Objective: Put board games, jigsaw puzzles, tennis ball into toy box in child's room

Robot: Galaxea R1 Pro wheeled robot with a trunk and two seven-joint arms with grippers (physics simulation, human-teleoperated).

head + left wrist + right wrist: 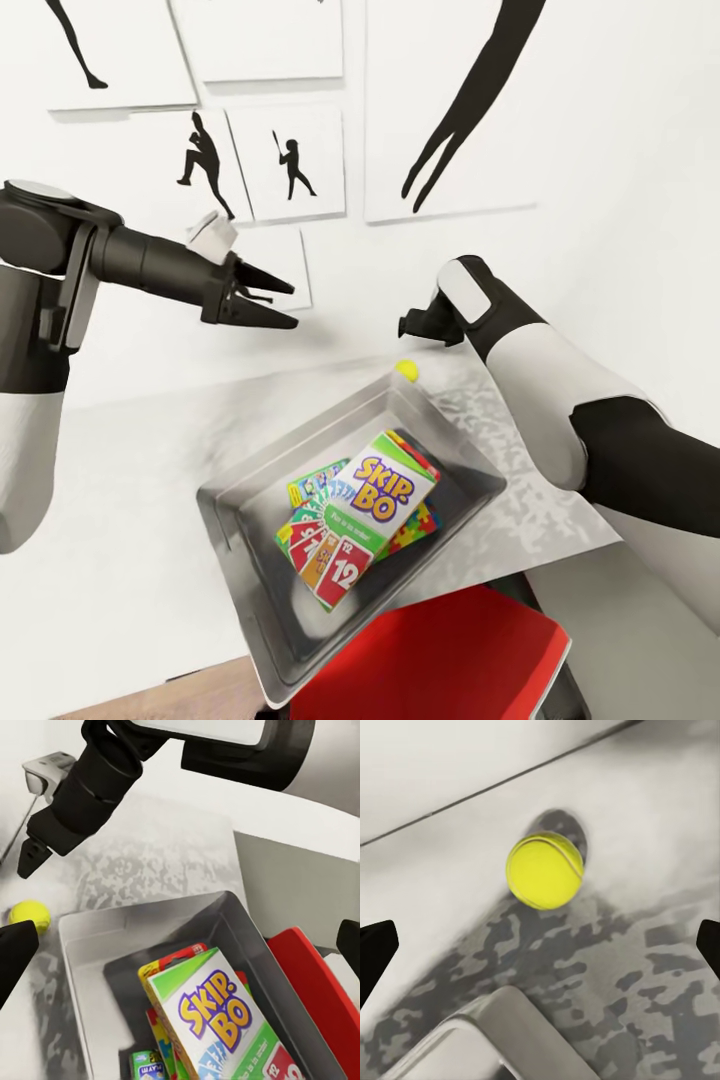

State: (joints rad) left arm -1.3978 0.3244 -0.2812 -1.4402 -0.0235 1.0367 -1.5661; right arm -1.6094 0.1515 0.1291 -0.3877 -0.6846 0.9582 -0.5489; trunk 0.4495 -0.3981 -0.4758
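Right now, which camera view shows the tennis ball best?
The right wrist view: the tennis ball sits whole and large. The left wrist view shows it small; in the head view it peeks behind the toy box.

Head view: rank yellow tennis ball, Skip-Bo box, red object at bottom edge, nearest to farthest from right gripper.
1. Yellow tennis ball, on the table just below the right gripper, outside the bin.
2. Green-white-red Skip-Bo box, inside the light-grey toy box.
3. Flat red object, in front of the bin's near rim.
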